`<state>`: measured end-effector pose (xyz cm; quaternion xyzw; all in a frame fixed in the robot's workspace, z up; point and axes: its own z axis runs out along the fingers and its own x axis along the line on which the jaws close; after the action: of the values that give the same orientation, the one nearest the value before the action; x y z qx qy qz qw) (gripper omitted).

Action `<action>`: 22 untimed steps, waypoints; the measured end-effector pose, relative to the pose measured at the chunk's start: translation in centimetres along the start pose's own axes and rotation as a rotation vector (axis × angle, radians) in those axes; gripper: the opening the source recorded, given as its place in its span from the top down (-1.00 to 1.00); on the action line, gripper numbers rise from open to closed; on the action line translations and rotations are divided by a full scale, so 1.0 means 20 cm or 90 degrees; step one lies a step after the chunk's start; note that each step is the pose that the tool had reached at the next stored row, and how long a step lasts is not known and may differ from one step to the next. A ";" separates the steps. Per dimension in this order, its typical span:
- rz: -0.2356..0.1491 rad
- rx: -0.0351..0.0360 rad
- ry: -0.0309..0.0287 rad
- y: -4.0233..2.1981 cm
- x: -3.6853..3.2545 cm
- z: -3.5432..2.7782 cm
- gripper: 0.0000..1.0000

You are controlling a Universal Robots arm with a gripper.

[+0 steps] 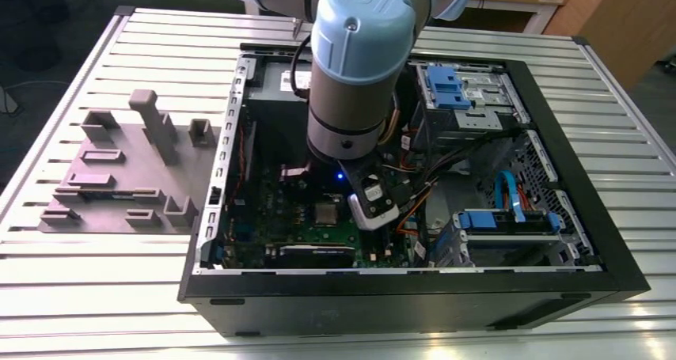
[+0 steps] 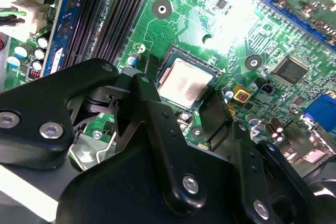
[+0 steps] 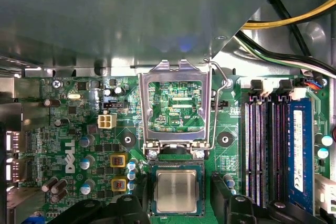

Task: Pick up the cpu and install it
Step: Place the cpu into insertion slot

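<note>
Hovering wide over the cpu (image 3: 175,191), my pincer (image 3: 176,196) holds nothing.
Fingers (image 3: 220,196) flank the chip in its socket (image 3: 176,167); the lid (image 3: 176,68) stands raised.

Matt black gripper (image 2: 178,95), silvery metal cpu (image 2: 185,82), glossy green board (image 2: 231,19)
The fingers (image 2: 152,114) are matt black with bright metal screws (image 2: 190,183). Between them the cpu's top is brushed silvery metal, softly shiny. The board beneath the tool is glossy green; the hinged frame (image 3: 144,108) just beyond is bare shiny metal.
</note>
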<state>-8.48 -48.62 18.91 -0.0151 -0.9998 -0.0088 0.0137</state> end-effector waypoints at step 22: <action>-0.004 0.0003 0.0002 0.000 -0.006 0.019 -0.17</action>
<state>-8.38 -48.62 18.54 -0.0118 -0.9998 -0.0087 0.0138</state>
